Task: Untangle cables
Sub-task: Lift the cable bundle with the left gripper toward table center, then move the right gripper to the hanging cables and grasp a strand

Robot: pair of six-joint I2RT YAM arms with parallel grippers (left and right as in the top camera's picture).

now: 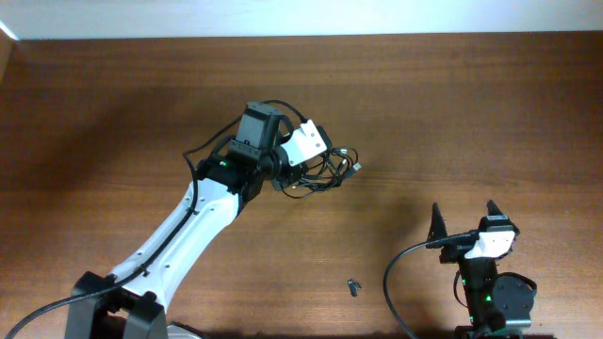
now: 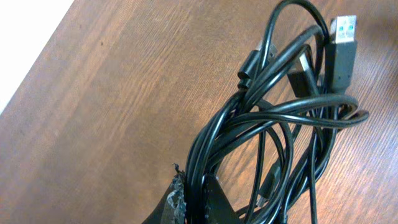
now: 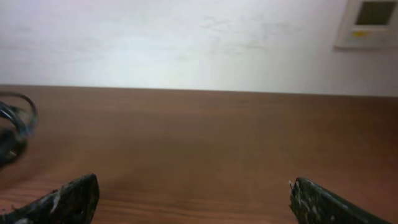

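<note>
A tangled bundle of black cables hangs above the table's middle. In the left wrist view the bundle fills the right half, with a USB plug at the top right. My left gripper is shut on several strands of the bundle; from overhead the left gripper sits at the bundle's left edge. My right gripper is open and empty at the front right, far from the cables. In the right wrist view the right gripper has its fingers wide apart, and the cables show at the far left.
A small dark piece lies on the wooden table near the front middle. The right arm's own black cable loops beside its base. A white wall stands behind the table.
</note>
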